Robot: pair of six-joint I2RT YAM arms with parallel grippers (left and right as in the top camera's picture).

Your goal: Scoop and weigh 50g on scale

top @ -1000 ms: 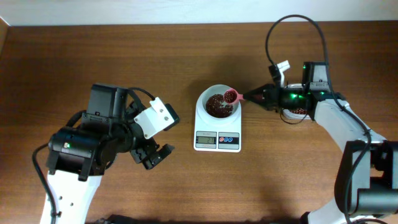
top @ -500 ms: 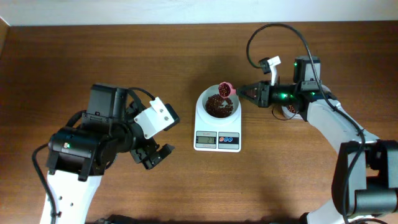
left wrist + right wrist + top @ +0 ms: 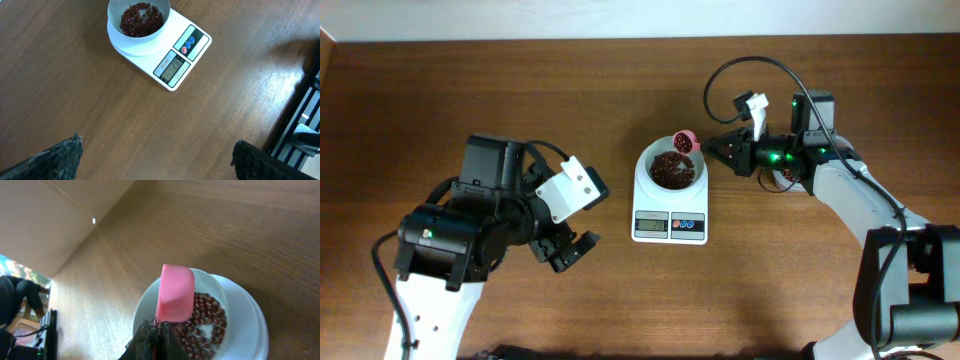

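Observation:
The white scale [image 3: 669,226] stands mid-table, and its round bowl [image 3: 644,172] holds a heap of red beans [image 3: 670,170]. My right gripper [image 3: 718,150] is shut on the handle of a pink scoop [image 3: 686,141], which is tipped on its side over the bowl's far right rim. In the right wrist view the pink scoop [image 3: 175,294] shows its back above the beans [image 3: 202,315], with my gripper [image 3: 156,331] closed at its base. My left gripper [image 3: 570,250] is open over bare table to the left. The left wrist view shows the scale [image 3: 175,60] ahead and both fingers [image 3: 55,160] wide apart.
A container of red beans [image 3: 786,178] sits mostly hidden under my right arm, right of the scale. A cable [image 3: 740,75] loops above the right wrist. A pale wall edge [image 3: 520,20] borders the table's far side.
My right gripper has carried the scoop from over the bowl's right side up to its far rim and rolled it onto its side. The left arm has stayed still.

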